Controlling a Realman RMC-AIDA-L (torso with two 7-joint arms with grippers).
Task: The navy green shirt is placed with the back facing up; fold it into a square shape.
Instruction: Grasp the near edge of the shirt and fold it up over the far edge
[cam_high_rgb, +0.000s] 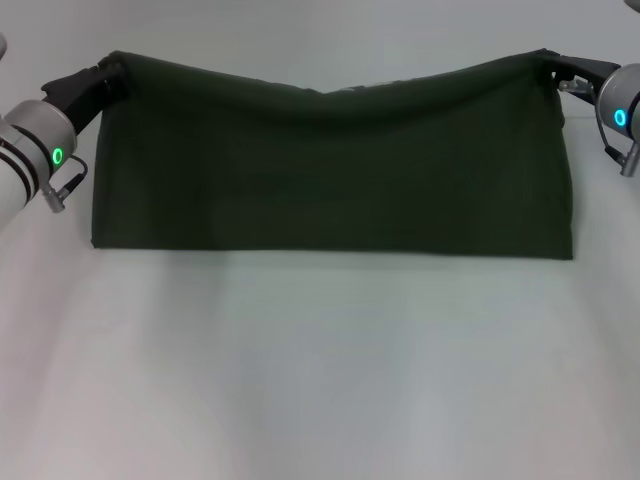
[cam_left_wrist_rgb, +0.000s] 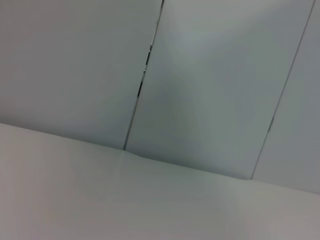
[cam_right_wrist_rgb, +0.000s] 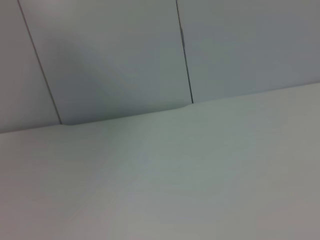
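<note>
Sagging in the middle between the left pincer (cam_high_rgb: 112, 72) and right pincer (cam_high_rgb: 552, 68), each pinching a top corner, the shirt (cam_high_rgb: 330, 165) hangs with its fold on the tabletop (cam_high_rgb: 320, 370), looking soft, light, best gripped at corners.

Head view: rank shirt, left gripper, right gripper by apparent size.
1. The navy green shirt, largest by far, spanning most of the white table.
2. and 3. The left gripper and right gripper look alike; each pinches a top corner, partly cut off, so no ranking.
</note>
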